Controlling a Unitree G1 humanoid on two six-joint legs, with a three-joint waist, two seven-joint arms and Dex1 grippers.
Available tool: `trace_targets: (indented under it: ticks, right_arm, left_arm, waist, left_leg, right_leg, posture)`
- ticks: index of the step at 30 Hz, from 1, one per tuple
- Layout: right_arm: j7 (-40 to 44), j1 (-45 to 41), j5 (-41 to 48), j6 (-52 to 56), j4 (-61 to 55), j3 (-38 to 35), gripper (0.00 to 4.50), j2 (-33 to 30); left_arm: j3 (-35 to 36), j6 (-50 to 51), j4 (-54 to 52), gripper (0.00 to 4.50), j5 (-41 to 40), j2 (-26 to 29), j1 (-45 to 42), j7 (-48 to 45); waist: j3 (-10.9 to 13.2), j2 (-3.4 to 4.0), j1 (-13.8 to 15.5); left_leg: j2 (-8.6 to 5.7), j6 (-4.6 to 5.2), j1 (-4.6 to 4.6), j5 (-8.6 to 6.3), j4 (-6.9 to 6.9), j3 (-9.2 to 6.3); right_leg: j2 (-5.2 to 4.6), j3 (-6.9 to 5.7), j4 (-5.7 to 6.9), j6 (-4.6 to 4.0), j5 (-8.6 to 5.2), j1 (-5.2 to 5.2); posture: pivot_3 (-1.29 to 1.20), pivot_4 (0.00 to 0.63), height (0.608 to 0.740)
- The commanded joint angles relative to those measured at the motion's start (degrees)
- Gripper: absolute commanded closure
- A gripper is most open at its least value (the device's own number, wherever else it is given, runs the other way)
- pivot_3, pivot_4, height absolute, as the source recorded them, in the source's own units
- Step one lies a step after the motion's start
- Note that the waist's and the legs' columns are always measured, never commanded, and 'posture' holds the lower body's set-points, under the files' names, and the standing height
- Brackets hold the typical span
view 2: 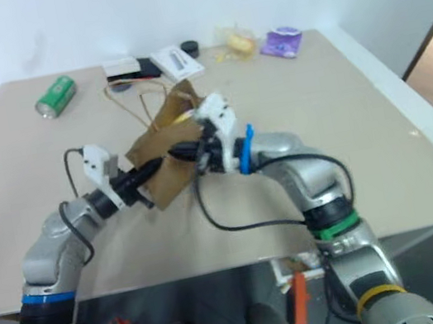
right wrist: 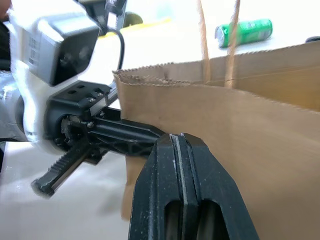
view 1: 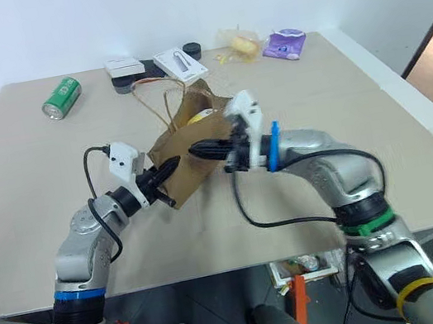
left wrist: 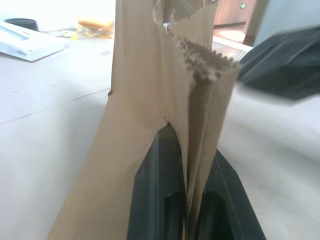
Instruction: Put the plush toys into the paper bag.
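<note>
The brown paper bag (view 1: 190,179) is held up over the middle of the table (view 1: 32,211), its twine handles (view 1: 151,98) trailing toward the far side. My left gripper (view 1: 174,166) is shut on the bag's folded side edge, and the left wrist view shows the paper pinched between the fingers (left wrist: 160,200). My right gripper (view 1: 195,150) points left and is shut on nothing, its fingertips against the outside of the bag's wall. A patch of yellow plush toy (view 1: 202,117) shows in the bag's mouth. The rest of the bag's inside is hidden.
Along the far edge of the table lie a green can (view 1: 62,98), a white box (view 1: 181,64), a small black round item (view 1: 192,49), a yellow item in a clear wrapper (view 1: 241,43) and a purple packet (view 1: 285,44). The table's front edge runs just below my arms.
</note>
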Motion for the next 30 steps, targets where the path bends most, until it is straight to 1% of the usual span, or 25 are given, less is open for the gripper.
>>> trace_targets:
  ticks: [1,2,3,5,6,7,8,9,10,13,19,22,24,25,26,27,28,30]
  right_arm:
    - [8.34,-1.01,6.5,1.49,-0.52,-9.28,3.85,-8.48]
    - [12.0,-1.85,8.3,2.58,1.23,-11.45,3.65,-12.48]
    - [15.82,-3.08,9.98,3.47,3.0,-13.35,3.06,-16.29]
    - [21.64,-6.01,12.81,5.34,6.27,-15.42,2.17,-21.88]
    - [23.61,-7.43,13.58,5.76,7.59,-15.67,1.75,-23.63]
    - [25.04,-9.06,13.69,5.88,9.0,-15.48,1.22,-25.04]
    - [26.3,-10.38,13.51,5.81,10.26,-15.16,0.86,-26.12]
    - [27.58,-11.41,12.85,5.26,11.56,-14.61,0.37,-27.09]
    - [28.83,-12.19,12.19,4.65,12.73,-14.05,0.05,-27.87]
    - [31.88,-13.01,10.26,2.75,14.62,-12.5,0.05,-29.37]
    - [34.19,-11.85,8.88,1.62,13.76,-10.75,0.05,-29.39]
    - [35.31,-10.63,8.27,1.09,12.54,-9.66,0.0,-29.68]
    - [35.64,-10.59,8.15,1.21,12.38,-9.36,0.0,-29.76]
    - [35.75,-10.63,8.12,1.31,12.31,-9.3,0.0,-29.81]
    - [35.85,-10.76,8.03,1.37,12.32,-9.22,0.0,-29.83]
    - [35.97,-10.89,7.94,1.44,12.36,-9.15,0.0,-29.85]
    - [36.06,-10.99,7.87,1.49,12.4,-9.13,0.0,-29.87]
    - [36.13,-11.12,7.75,1.61,12.46,-9.14,0.0,-29.96]
  left_arm:
    - [3.23,2.39,-3.24,4.5,-5.64,2.18,-1.04,-4.23]
    - [3.44,3.04,-3.77,4.5,-7.19,3.79,-0.74,-7.11]
    - [3.83,3.98,-4.08,4.5,-9.0,5.3,-0.52,-10.09]
    - [4.42,5.92,-4.2,4.5,-12.09,7.82,-0.54,-14.68]
    - [4.47,6.77,-4.14,4.5,-13.28,8.89,-0.69,-16.37]
    - [4.1,7.64,-4.31,4.5,-14.26,10.23,-0.59,-18.58]
    - [3.7,8.68,-4.55,4.5,-15.22,11.48,-0.4,-20.6]
    - [3.09,9.27,-4.73,4.5,-15.48,12.73,-0.08,-22.48]
    - [2.55,9.33,-4.57,4.5,-15.23,13.53,0.12,-23.73]
    - [1.08,8.95,-2.84,4.5,-14.16,14.86,0.97,-26.95]
    - [-2.02,5.18,2.06,4.5,-9.53,14.75,2.28,-30.24]
    - [-3.14,3.8,2.75,3.58,-8.07,14.86,2.72,-31.7]
    - [-3.42,2.73,3.12,2.66,-6.85,14.93,2.84,-31.9]
    - [-3.39,1.97,3.25,2.29,-6.1,14.89,2.89,-31.7]
    - [-3.09,2.33,3.05,1.71,-6.29,15.03,2.86,-31.82]
    - [-2.72,2.75,2.72,1.54,-6.63,15.19,2.84,-31.96]
    - [-2.15,3.42,1.86,0.94,-7.23,15.55,2.94,-32.05]
    - [-0.6,5.24,-0.66,0.04,-8.9,16.71,3.36,-31.94]
  waist:
    - [0.02,0.02,0.01]
    - [0.02,0.02,-0.04]
    - [0.04,0.04,-0.14]
    - [0.13,0.17,-0.25]
    - [0.18,0.25,-0.4]
    - [0.18,0.26,-0.5]
    - [0.18,0.26,-0.66]
    - [0.18,0.26,-0.86]
    - [0.17,0.26,-0.88]
    - [0.18,0.26,-0.87]
    - [0.18,0.26,-0.79]
    - [0.18,0.27,-0.42]
    - [0.18,0.27,-0.38]
    - [0.19,0.28,-0.37]
    - [0.19,0.28,-0.37]
    - [0.19,0.28,-0.38]
    - [0.19,0.28,-0.37]
    - [0.19,0.28,-0.41]
  left_leg:
    - [-0.04,0.0,-0.01,0.0,0.0,0.03]
    - [-0.07,0.01,0.0,-0.01,0.0,0.05]
    - [-0.07,0.01,0.01,-0.02,0.0,0.04]
    - [-0.07,0.02,0.02,-0.02,0.0,0.05]
    - [-0.07,0.03,0.04,-0.03,0.0,0.05]
    - [-0.07,0.05,0.07,-0.04,-0.02,0.07]
    - [-0.05,0.12,0.12,-0.08,-0.03,0.07]
    - [0.0,0.2,0.19,-0.13,-0.03,0.06]
    - [0.07,0.22,0.23,-0.14,-0.03,0.05]
    - [0.12,0.24,0.29,-0.15,-0.07,0.03]
    - [0.08,0.23,0.2,-0.16,-0.05,0.11]
    - [0.09,0.22,0.17,-0.17,-0.04,0.1]
    - [0.09,0.21,0.16,-0.17,-0.05,0.09]
    - [0.09,0.21,0.15,-0.17,-0.04,0.1]
    - [0.09,0.21,0.15,-0.17,-0.05,0.11]
    - [0.09,0.21,0.15,-0.17,-0.04,0.1]
    - [0.1,0.21,0.15,-0.17,-0.04,0.1]
    - [0.1,0.21,0.15,-0.17,-0.04,0.1]
  right_leg:
    - [-0.04,0.02,-0.03,-0.12,-0.09,-0.01]
    - [-0.05,0.06,-0.06,-0.16,-0.11,0.0]
    - [-0.05,0.06,-0.06,-0.17,-0.12,0.01]
    - [-0.04,0.07,-0.06,-0.21,-0.14,-0.01]
    - [-0.03,0.07,-0.05,-0.24,-0.15,-0.01]
    - [-0.01,0.1,-0.05,-0.26,-0.15,-0.03]
    - [0.02,0.12,-0.05,-0.31,-0.17,-0.02]
    - [0.08,0.12,-0.04,-0.37,-0.18,0.01]
    - [0.15,0.11,-0.03,-0.44,-0.18,0.01]
    - [0.19,0.06,-0.01,-0.52,-0.21,0.06]
    - [0.13,0.12,-0.01,-0.46,-0.23,0.01]
    - [0.12,0.12,-0.02,-0.44,-0.25,-0.01]
    - [0.12,0.11,-0.02,-0.44,-0.25,-0.02]
    - [0.12,0.12,-0.02,-0.44,-0.25,-0.03]
    - [0.12,0.12,-0.01,-0.44,-0.25,-0.03]
    - [0.12,0.12,-0.02,-0.44,-0.25,-0.03]
    - [0.12,0.11,-0.01,-0.45,-0.25,-0.03]
    - [0.12,0.12,-0.01,-0.45,-0.25,-0.03]
  posture:
    - [0.0,0.15,0.74]
    - [0.0,0.15,0.74]
    - [0.0,0.15,0.74]
    - [0.0,0.15,0.74]
    - [0.0,0.15,0.74]
    - [0.0,0.15,0.74]
    - [0.0,0.15,0.74]
    - [0.0,0.15,0.74]
    - [0.0,0.15,0.74]
    - [0.0,0.15,0.74]
    - [0.0,0.15,0.74]
    - [0.0,0.15,0.74]
    - [0.0,0.15,0.74]
    - [0.0,0.15,0.74]
    - [0.0,0.15,0.74]
    - [0.0,0.15,0.74]
    - [0.0,0.15,0.74]
    - [0.0,0.15,0.74]
